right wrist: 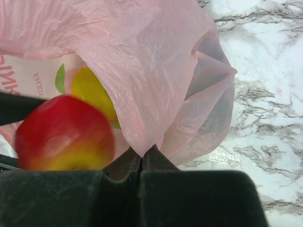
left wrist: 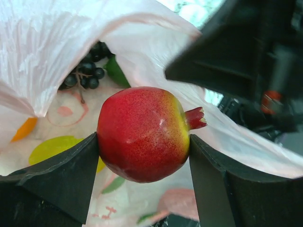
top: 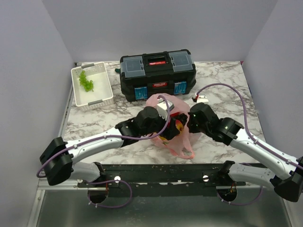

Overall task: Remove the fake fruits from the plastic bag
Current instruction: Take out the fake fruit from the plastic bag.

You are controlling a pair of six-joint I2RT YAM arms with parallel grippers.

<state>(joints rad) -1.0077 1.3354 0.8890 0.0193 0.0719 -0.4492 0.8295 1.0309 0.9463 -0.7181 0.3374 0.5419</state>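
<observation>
- Right now the left claw is gripping a fake pomegranate across its middle, one finger pressing on each side. The fruit is sitting just inside the mouth of the plastic bag.
- The right claw is clenching a fold of film at the bag's rim and propping the mouth open.
- The bag is lying on the counter, with a black toolbox standing just behind the bag.
- Film is arching over the fruit, so I am judging the best path to be straight out through the mouth. Dragging against the overhang is likely risking a slip on so glossy a skin.
- The right claw should be holding the rim firmly down while the left is lifting, or the light bag is probably rising with the fruit.
- Dark grapes are waiting deeper in the bag.
</observation>
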